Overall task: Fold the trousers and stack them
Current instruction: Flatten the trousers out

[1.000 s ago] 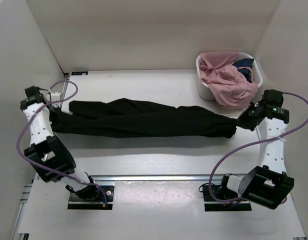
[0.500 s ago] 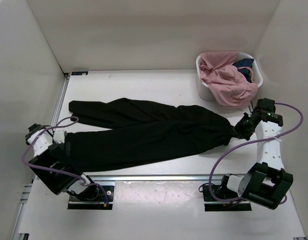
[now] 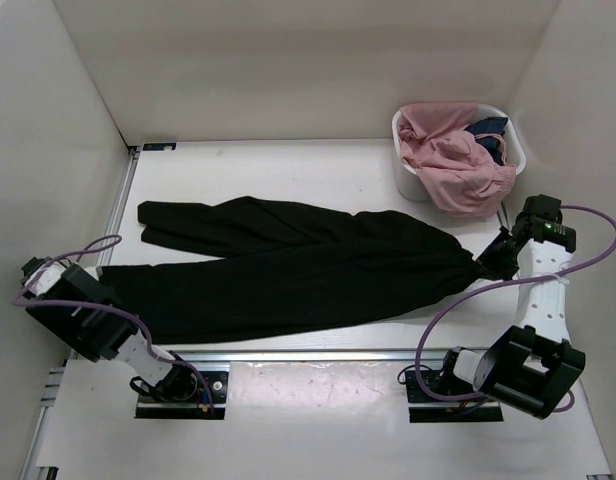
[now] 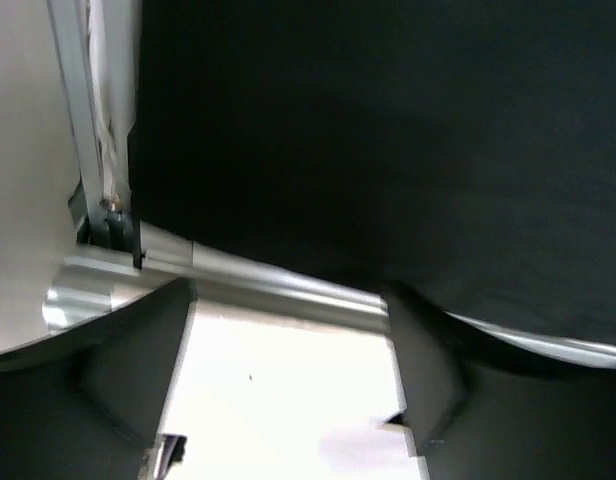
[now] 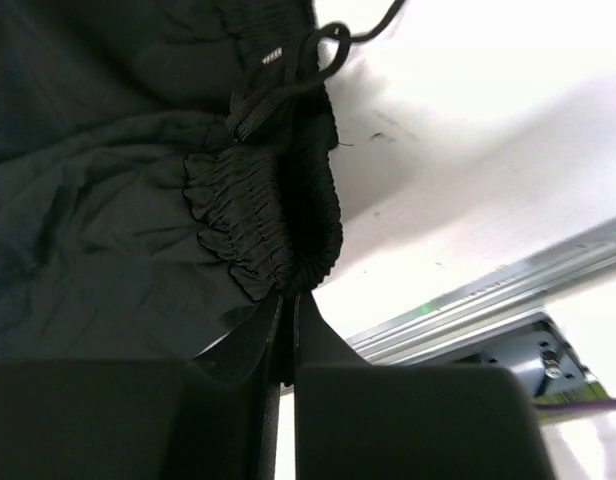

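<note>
The black trousers (image 3: 288,265) lie flat along the table, waist to the right and both legs splayed to the left. My right gripper (image 3: 490,262) is shut on the gathered elastic waistband (image 5: 278,230), which bunches right at the closed fingertips (image 5: 273,315). My left gripper (image 3: 63,275) is at the far left table edge, just beyond the nearer leg's end. It is open with only bare white surface between its fingers (image 4: 148,360), and the black fabric (image 4: 388,140) fills the view beyond them.
A white basket (image 3: 404,182) at the back right holds a pink garment (image 3: 448,160) and a dark blue cloth (image 3: 488,130). An aluminium rail (image 3: 308,355) runs along the near edge. White walls enclose the table on the left, back and right.
My left gripper carried the leg end toward the near left, then opened and let it go, drawing back to the table edge. The right gripper kept its hold on the waistband.
</note>
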Robot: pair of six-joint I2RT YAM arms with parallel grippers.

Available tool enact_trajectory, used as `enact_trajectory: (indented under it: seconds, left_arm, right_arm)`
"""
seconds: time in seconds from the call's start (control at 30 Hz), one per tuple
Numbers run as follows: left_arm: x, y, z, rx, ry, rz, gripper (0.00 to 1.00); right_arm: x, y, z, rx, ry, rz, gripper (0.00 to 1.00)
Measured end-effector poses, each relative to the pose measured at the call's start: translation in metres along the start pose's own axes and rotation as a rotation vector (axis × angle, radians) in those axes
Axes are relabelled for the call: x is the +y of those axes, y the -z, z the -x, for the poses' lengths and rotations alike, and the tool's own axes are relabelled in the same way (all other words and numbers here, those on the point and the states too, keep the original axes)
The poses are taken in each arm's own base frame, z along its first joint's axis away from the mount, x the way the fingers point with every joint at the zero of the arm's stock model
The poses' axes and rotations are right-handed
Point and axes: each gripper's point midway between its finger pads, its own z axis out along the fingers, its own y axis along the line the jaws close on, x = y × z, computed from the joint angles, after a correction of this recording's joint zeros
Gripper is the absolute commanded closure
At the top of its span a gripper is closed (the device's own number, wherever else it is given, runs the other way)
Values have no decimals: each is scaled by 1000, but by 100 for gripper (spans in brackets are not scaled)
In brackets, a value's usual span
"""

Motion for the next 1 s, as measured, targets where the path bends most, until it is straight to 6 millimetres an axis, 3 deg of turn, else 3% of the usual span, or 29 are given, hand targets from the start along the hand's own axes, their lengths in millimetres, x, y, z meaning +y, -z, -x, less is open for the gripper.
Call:
enact_trajectory:
  seconds: [0.03, 0.17, 0.33, 0.37, 0.4, 0.47, 0.53, 0.63, 0.77, 0.87, 1.0]
  left_arm:
    - [1, -4, 2, 6, 3, -7, 1]
    - [-1, -14, 5, 13, 14, -37, 0]
    - [-3, -20, 10, 6, 33, -55, 4]
    - [-3, -21, 11, 4, 39, -57, 10]
    - [-3, -22, 12, 3, 42, -59, 32]
    - [-3, -22, 14, 0, 51, -57, 55]
    - [-3, -22, 16, -9, 51, -63, 86]
    - [-6, -22, 16, -10, 37, -72, 86]
    - [-6, -13, 16, -11, 18, -82, 86]
    - [2, 6, 29, -38, 4, -78, 86]
    - [17, 47, 64, -124, -19, -54, 86]
  right_arm:
    - [-3, 2, 2, -6, -8, -13, 100]
    - [-8, 5, 4, -13, -22, -27, 100]
    - [-16, -13, -21, 51, -40, -35, 100]
    - [-18, -18, -28, 74, -45, -39, 100]
    - [-20, -21, -34, 91, -51, -41, 100]
    - [-21, -24, -39, 107, -58, -42, 100]
    - [-21, -24, -36, 97, -68, -41, 100]
    - [-25, -20, -26, 67, -120, -43, 100]
    - [-22, 3, 6, -58, -207, -35, 100]
    - [-12, 29, 28, -169, -238, 3, 100]
    - [7, 57, 56, -233, -255, 62, 100]
